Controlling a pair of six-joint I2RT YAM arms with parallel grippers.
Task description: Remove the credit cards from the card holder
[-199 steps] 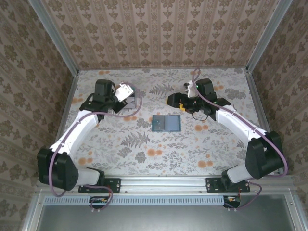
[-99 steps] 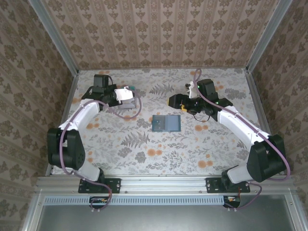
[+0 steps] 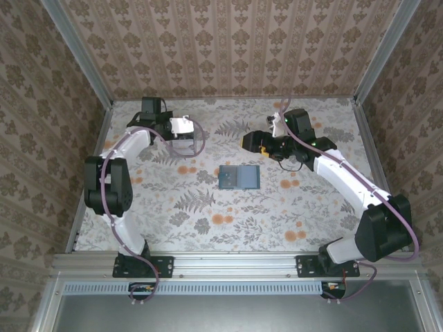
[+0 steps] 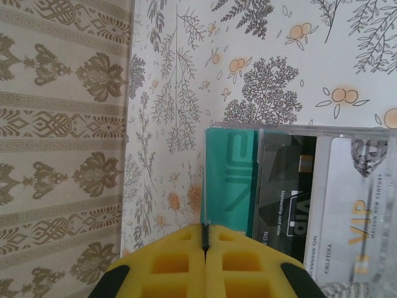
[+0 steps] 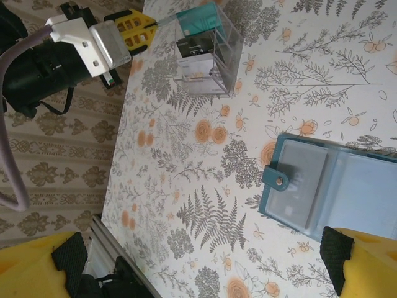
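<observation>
A robot test cell, such as a lab holds, is indicated. The tabletop [image 3: 242, 232] is covered with a floral printed sheet and enclosed by an aluminium frame [image 3: 77, 55]. The walls [image 3: 235, 41] are papered in damask. The left arm [image 3: 104, 187] and right arm [image 3: 342, 181] are bolted to a metal rail [image 3: 235, 263].

The desk [image 3: 228, 235] was covered in pale cloth printed with grey ferns and orange blossoms. Walls [image 3: 235, 41] papered in brown damask stripes rose around it on three sides, and aluminium rails [image 3: 235, 261] ran along its near edge.

Left fingers [image 4: 180, 264] pinched shut near a teal card [image 4: 229, 180], right fingers [image 5: 31, 267] wide apart
</observation>
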